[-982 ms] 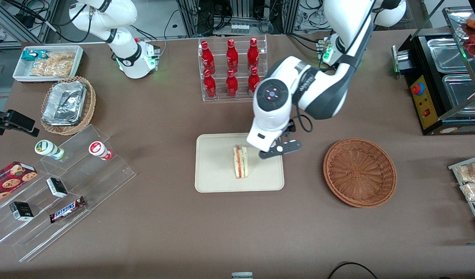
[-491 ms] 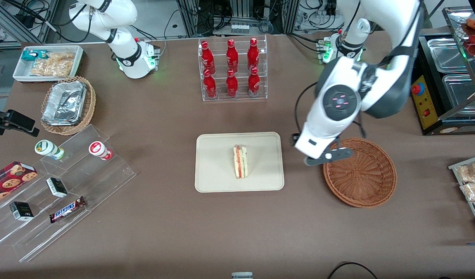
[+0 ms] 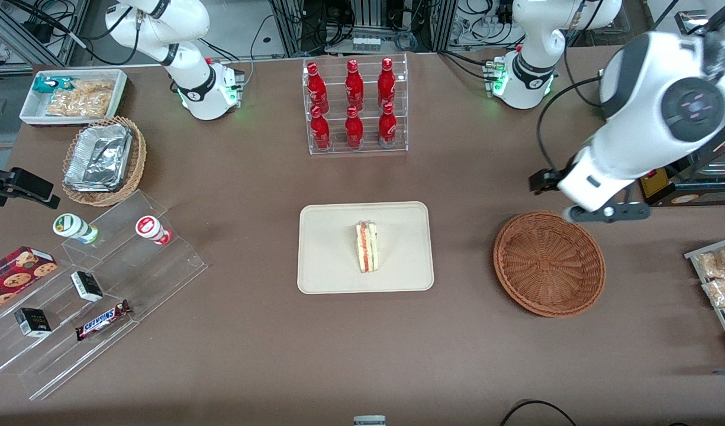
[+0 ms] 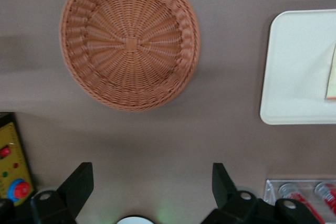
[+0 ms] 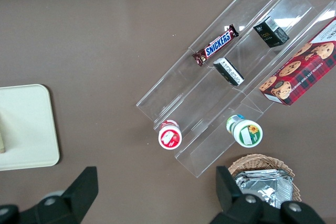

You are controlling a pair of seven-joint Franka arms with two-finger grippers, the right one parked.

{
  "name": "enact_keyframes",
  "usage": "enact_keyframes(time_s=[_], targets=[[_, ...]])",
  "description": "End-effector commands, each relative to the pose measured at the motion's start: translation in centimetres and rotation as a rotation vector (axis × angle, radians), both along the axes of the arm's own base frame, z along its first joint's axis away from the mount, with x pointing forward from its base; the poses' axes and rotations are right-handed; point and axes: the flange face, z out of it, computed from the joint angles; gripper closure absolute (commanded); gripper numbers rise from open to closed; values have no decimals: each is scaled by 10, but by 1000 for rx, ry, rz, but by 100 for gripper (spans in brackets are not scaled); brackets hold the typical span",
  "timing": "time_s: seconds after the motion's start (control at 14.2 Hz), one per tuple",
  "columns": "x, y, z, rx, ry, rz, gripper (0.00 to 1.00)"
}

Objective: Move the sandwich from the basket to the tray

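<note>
My tool [image 4: 149, 182] is hovering with its jaws apart and empty, near the round reddish-brown wicker basket [image 3: 548, 263]. The pale triangular sandwich [image 3: 367, 247] is sitting on the cream rectangular tray [image 3: 326, 266], at the basket's nine o'clock. I am judging only a clear, high retreat is needed.

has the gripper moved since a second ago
Yes. The gripper was over the tray beside the sandwich; it has crossed toward the working arm's end of the table and now hangs, open and empty, past the basket.
</note>
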Motion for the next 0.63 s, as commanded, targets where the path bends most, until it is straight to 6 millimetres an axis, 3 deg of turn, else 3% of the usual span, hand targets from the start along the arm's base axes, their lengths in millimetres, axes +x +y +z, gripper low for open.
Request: enact_keyframes(time_s=[0.0,0.28,0.56], targets=[[-16,33,30,-6,1,-88,0],[2,82,71,-21,-82,-88,0],[4,104,73,-25,-93,-33,0]])
